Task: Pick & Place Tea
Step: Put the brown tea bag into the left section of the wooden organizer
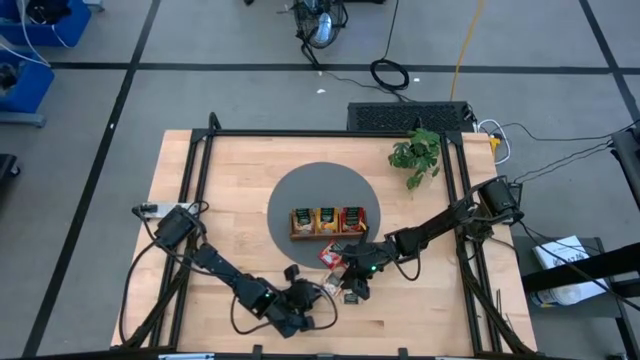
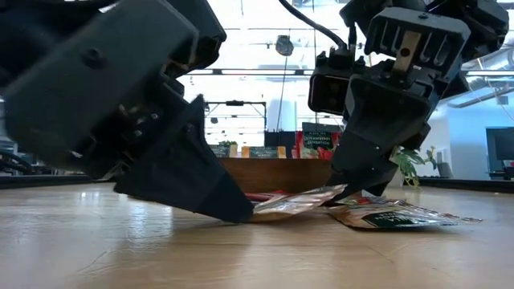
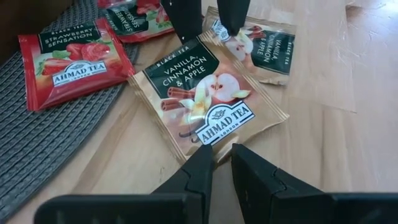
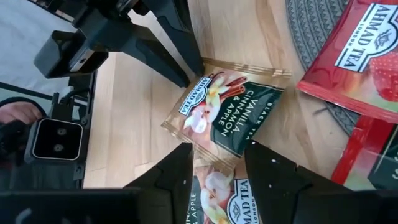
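Between my two pairs of fingers lies a vanilla, cinnamon and apple sachet (image 3: 207, 99) flat on the desk (image 3: 323, 143). My left fingers (image 3: 221, 163) touch its near edge, nearly closed, grasping nothing. My right fingers (image 4: 217, 163) stand apart over its opposite edge, released. A second sachet of the same kind (image 3: 261, 46) lies just beside. Two red strawberry sachets (image 3: 71, 62) lie on the round grey mat (image 1: 320, 190), where the wooden tray (image 1: 328, 222) holds more tea.

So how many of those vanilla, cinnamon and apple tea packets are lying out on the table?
2: one sachet lies on the wood between both grippers; the second lies just to its right. Others may be hidden.
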